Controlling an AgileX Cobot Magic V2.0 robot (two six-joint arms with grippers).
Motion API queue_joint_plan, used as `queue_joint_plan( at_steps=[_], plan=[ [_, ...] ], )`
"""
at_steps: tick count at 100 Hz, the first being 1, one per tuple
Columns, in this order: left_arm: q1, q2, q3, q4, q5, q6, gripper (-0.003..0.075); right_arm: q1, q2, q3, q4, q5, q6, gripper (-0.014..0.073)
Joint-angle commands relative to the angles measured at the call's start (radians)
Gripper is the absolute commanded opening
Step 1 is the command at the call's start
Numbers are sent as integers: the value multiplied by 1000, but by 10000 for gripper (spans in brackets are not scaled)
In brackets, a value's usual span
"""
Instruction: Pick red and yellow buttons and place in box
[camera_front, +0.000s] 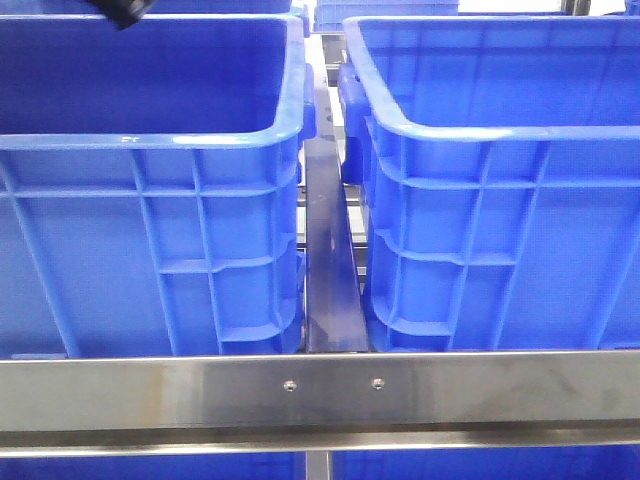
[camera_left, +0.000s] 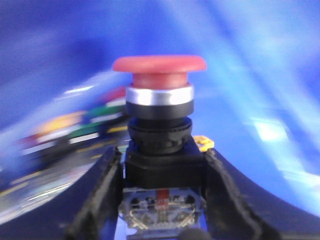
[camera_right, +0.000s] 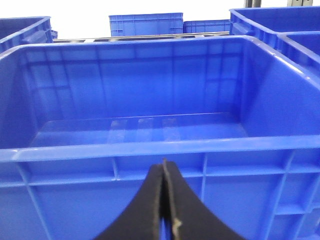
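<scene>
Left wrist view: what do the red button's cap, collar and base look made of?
The red button cap looks like matte plastic, without glare. The collar under it seems bright metal or chromed plastic, given its silvery sheen. The black base, clamped in the left gripper, looks like moulded plastic.

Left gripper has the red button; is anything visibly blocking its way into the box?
Nothing visible does. The left gripper is shut on the red button, with blurred blue crate wall behind it. In the right wrist view the box looks open-topped with a bare floor. The pictures do not show where the left gripper sits relative to it.
</scene>
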Motion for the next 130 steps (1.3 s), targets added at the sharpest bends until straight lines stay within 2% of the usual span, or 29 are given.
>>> queue_joint_plan(
  at_steps=[1,36,57,106,120,130],
  plan=[
    [-31,-47,-30,-134,44,55,154,-5,-22,-17,-10,-77,-3,-69],
    [-254,-45,-30,-155,52,64,154,-5,-22,-17,-10,-77,-3,-69],
    [-342,-45,-30,-157,52,64,154,-5,-22,-17,-10,-77,-3,-69],
    [-348,-45,-30,-155,52,64,153,-5,-22,-17,-10,-79,-3,-69],
    [-348,-45,-30,-155,52,64,153,-5,-22,-21,1,-145,-1,-69],
    [-348,-45,-30,-155,52,64,153,-5,-20,-70,0,-46,-1,-69]
  ],
)
